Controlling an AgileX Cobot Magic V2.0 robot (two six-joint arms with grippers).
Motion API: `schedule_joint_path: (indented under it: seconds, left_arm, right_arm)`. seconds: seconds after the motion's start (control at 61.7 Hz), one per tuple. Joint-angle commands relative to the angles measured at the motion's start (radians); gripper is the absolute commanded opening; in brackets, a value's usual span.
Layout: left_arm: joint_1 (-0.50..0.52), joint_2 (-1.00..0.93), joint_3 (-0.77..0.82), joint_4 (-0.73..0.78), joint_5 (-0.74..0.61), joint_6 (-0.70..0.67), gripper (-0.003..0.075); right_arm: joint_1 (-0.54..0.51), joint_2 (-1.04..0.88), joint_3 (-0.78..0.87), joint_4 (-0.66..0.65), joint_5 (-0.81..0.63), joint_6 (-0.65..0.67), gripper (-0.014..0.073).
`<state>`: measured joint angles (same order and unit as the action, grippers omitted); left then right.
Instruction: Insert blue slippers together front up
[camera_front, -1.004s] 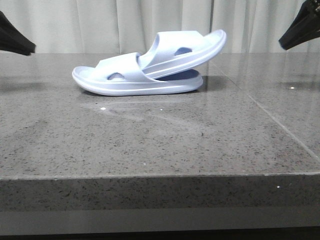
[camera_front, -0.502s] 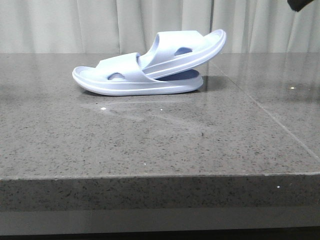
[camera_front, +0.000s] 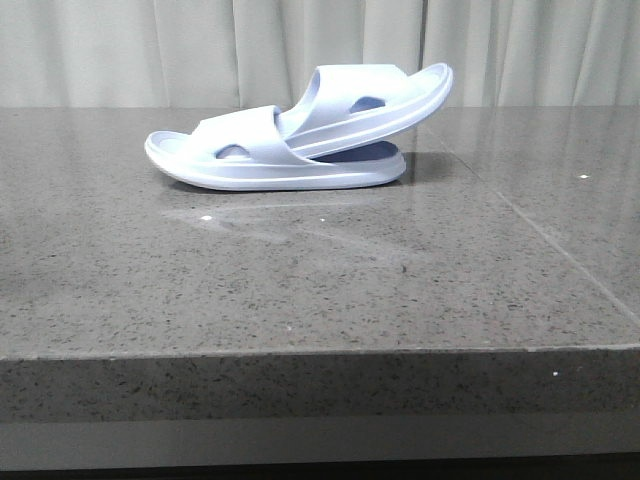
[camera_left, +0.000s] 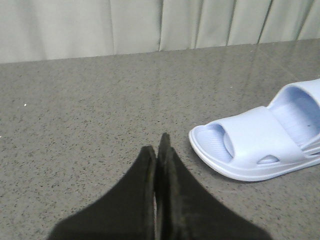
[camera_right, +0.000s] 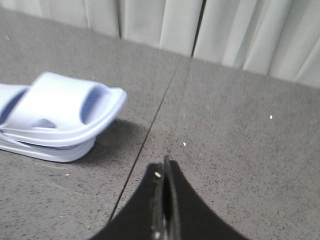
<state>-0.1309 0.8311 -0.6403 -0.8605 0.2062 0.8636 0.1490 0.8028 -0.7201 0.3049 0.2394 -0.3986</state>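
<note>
Two pale blue slippers lie nested at the back middle of the table. The lower slipper (camera_front: 250, 160) lies flat, toe to the left. The upper slipper (camera_front: 370, 95) has its heel pushed under the lower one's strap and its front tilted up to the right. Neither gripper shows in the front view. In the left wrist view my left gripper (camera_left: 157, 145) is shut and empty, above the table beside the lower slipper's toe (camera_left: 260, 145). In the right wrist view my right gripper (camera_right: 166, 162) is shut and empty, apart from the slippers (camera_right: 60, 117).
The grey speckled stone table (camera_front: 320, 280) has a seam line (camera_front: 540, 235) running across its right part. Its front edge (camera_front: 320, 350) is near the camera. Pale curtains (camera_front: 200, 50) hang behind the table.
Both arms have withdrawn out of the front view: the left gripper left first, then the right one rose out at the top right. The slippers have not moved.
</note>
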Motion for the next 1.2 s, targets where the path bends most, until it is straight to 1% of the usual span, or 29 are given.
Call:
schedule_joint_path:
  seconds: [0.0, 0.162, 0.34, 0.454, 1.183]
  left_arm:
    - [-0.051, -0.084, 0.035, -0.009, -0.108, 0.003, -0.0020]
    - [-0.116, -0.240, 0.151, -0.008, -0.154, 0.003, -0.0020]
    - [-0.118, -0.389, 0.201, 0.022, -0.120, 0.003, -0.0020]
    - [-0.118, -0.453, 0.217, 0.024, -0.113, 0.003, -0.0020]
    - [-0.118, -0.475, 0.221, 0.020, -0.112, 0.003, -0.0020]
  right_arm:
    - [0.020, -0.101, 0.036, 0.006, -0.095, -0.001, -0.0107]
    - [0.033, -0.304, 0.166, 0.012, -0.101, -0.001, -0.0107]
    - [0.033, -0.499, 0.269, 0.012, -0.104, -0.001, -0.0107]
    - [0.033, -0.570, 0.302, 0.012, -0.104, -0.001, -0.0107]
    - [0.033, -0.586, 0.313, 0.012, -0.105, -0.001, -0.0107]
